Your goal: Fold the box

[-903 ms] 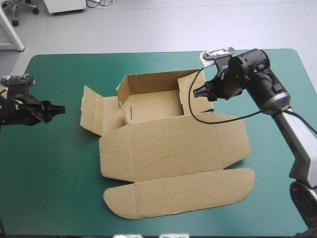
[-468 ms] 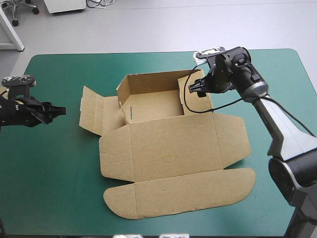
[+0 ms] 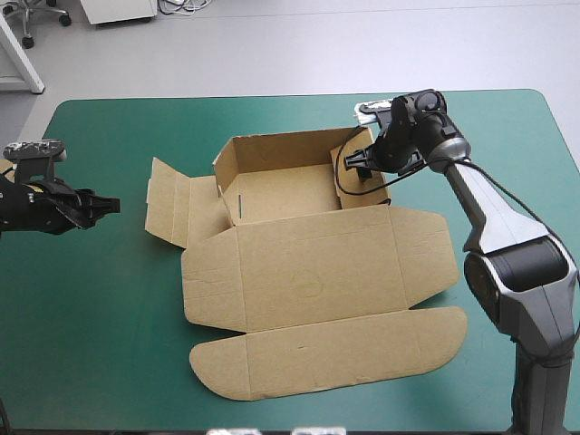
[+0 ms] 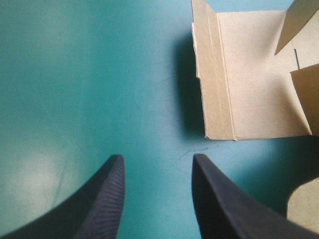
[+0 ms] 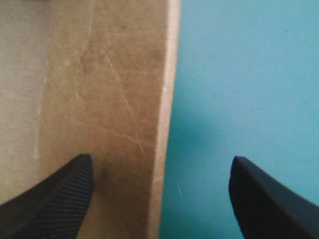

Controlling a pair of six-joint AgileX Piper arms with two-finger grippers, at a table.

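Right jaws apart astride box wall

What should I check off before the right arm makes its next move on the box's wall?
1. Right gripper open: ok, fingers stand wide apart.
2. Right wall of the box between those fingers: ok, its edge runs between them, with one finger over board and the other over the teal-green cover.
3. Fingers touching that wall: cannot tell.
4. Left gripper open and clear of the box: ok, it is over bare cover, apart from the board.
5. Left flap tucked in: not ok, it splays outward.
6. Lid flat and out of the way: ok.
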